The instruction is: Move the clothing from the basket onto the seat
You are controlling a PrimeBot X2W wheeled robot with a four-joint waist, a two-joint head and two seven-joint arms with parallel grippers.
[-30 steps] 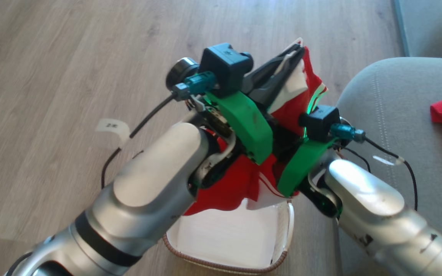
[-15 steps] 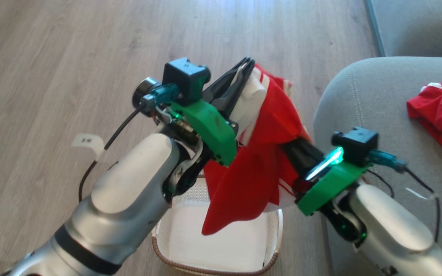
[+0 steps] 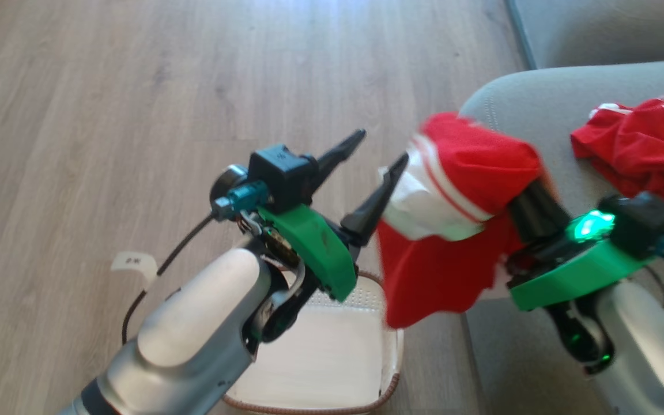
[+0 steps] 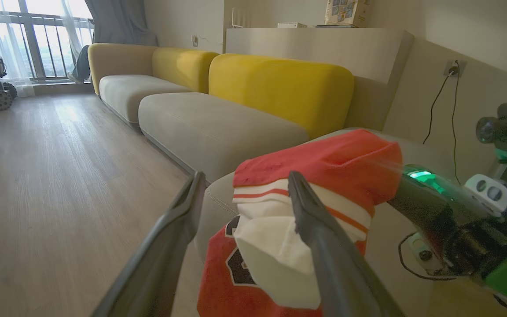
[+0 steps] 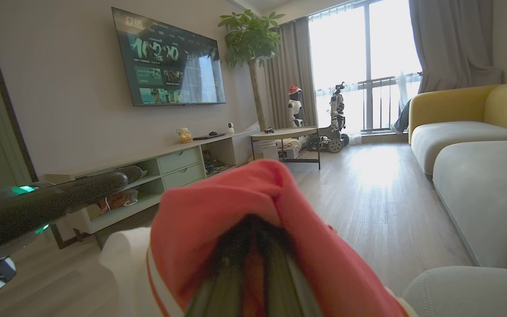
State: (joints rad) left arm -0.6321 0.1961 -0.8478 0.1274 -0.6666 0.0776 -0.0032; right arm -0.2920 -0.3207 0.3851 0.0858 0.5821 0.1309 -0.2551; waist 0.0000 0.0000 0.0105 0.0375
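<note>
Item: red jersey (image 3: 459, 190), hanging from our right hand (image 3: 531, 207), which is clenched on it, over the gap between basket (image 3: 389, 351) and seat (image 3: 516, 98). The seat lies to that hand's right, its rounded edge near; we judge bare cushion free beside the other red garment (image 3: 637, 144). Our left hand (image 3: 383, 147): spread open, holding nothing.
</note>
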